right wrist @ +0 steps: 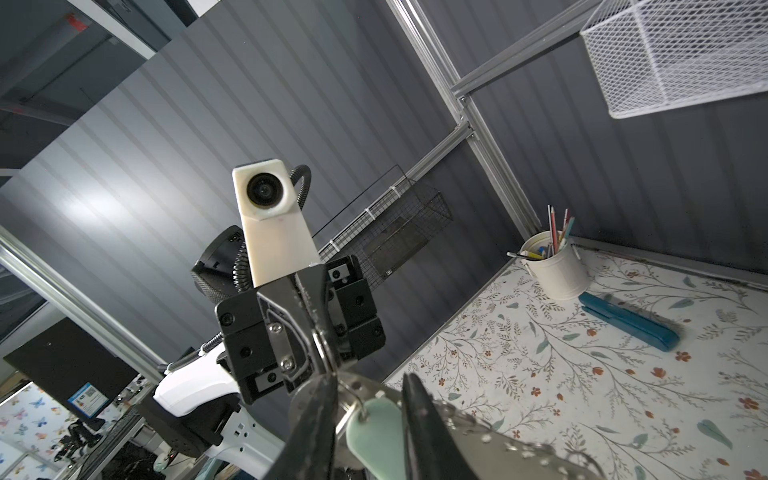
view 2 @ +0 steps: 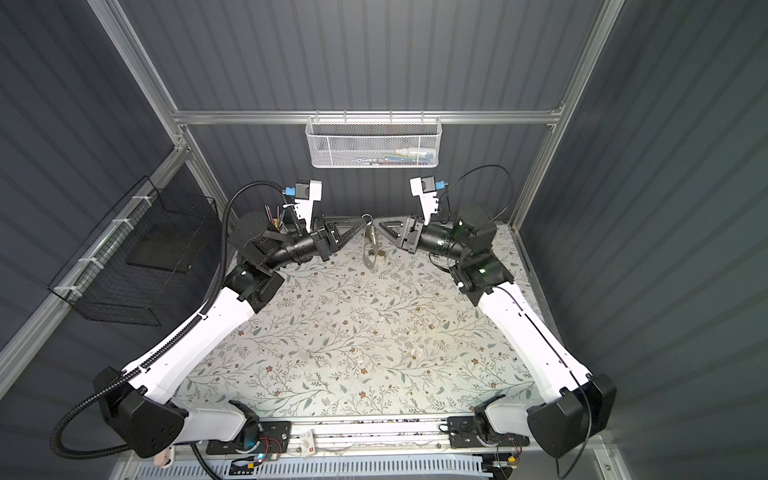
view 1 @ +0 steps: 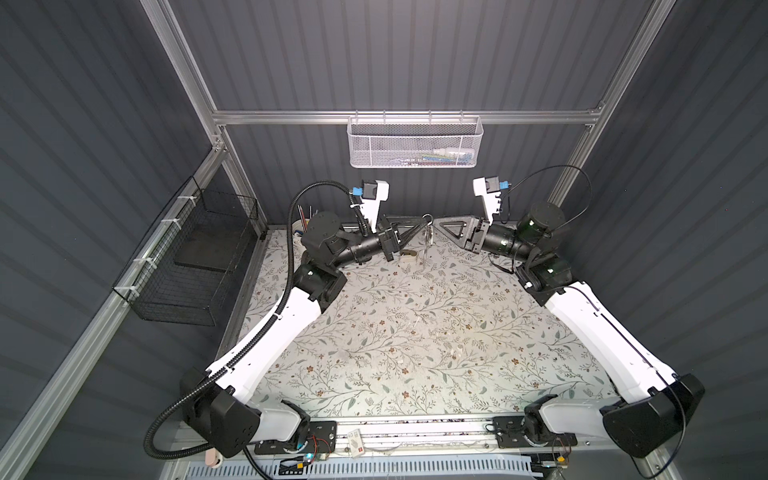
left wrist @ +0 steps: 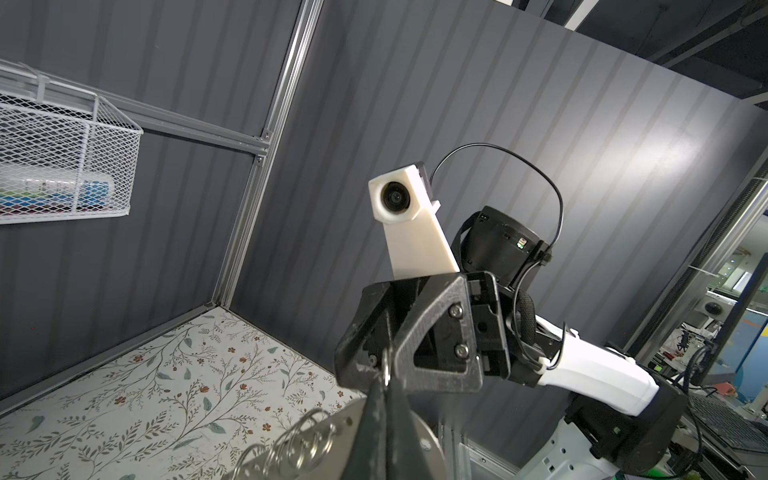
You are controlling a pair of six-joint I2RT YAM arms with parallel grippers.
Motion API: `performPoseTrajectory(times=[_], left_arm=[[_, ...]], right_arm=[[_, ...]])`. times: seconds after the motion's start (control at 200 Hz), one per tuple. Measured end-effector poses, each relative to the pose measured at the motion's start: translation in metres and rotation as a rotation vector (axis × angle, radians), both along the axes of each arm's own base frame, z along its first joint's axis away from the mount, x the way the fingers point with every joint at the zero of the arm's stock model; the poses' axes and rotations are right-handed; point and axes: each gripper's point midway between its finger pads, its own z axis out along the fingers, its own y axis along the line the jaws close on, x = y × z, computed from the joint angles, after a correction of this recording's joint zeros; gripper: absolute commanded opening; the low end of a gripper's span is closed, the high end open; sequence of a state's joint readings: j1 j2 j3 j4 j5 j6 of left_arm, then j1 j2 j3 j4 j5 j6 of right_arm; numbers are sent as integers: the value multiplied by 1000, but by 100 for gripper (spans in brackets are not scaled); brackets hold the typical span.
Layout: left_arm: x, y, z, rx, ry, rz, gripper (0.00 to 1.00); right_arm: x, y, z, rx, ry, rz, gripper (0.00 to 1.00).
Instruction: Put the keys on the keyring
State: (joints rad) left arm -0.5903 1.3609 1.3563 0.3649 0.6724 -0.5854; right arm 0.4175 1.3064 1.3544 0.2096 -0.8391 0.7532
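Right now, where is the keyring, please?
In both top views, the keyring hangs over the table's far middle, between the left claw and right claw.

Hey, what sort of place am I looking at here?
Probably a robot lab test cell: an aluminium frame with dark ribbed panels encloses a floral-covered table, two robot arms are mounted at its front edge, and a white mesh basket hangs on the back rail.

The left gripper (view 2: 361, 223) and the right gripper (view 2: 376, 224) are pointing at each other over the far middle of the table (view 2: 353, 340), their tips almost touching. The keyring (view 2: 369, 252) is hanging down just under the tips. A white basket (view 2: 372, 143) is hanging on the rail behind.
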Motion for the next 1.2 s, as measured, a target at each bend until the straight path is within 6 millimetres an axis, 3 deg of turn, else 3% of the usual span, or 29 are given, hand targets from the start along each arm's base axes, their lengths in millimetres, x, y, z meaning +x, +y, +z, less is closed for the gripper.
performPoseTrajectory(times=[0.59,0.75,1.196], left_arm=[[0,0,1,-2,0,-2,0],[0,0,1,-2,0,-1,0],[-2,-1,3,-15,9,-18,0]], right_arm=[[-5,1,3,11,7,33,15],[-5,2,-1,7,14,34,8],[-4,8,-11,-14,50,48,6]])
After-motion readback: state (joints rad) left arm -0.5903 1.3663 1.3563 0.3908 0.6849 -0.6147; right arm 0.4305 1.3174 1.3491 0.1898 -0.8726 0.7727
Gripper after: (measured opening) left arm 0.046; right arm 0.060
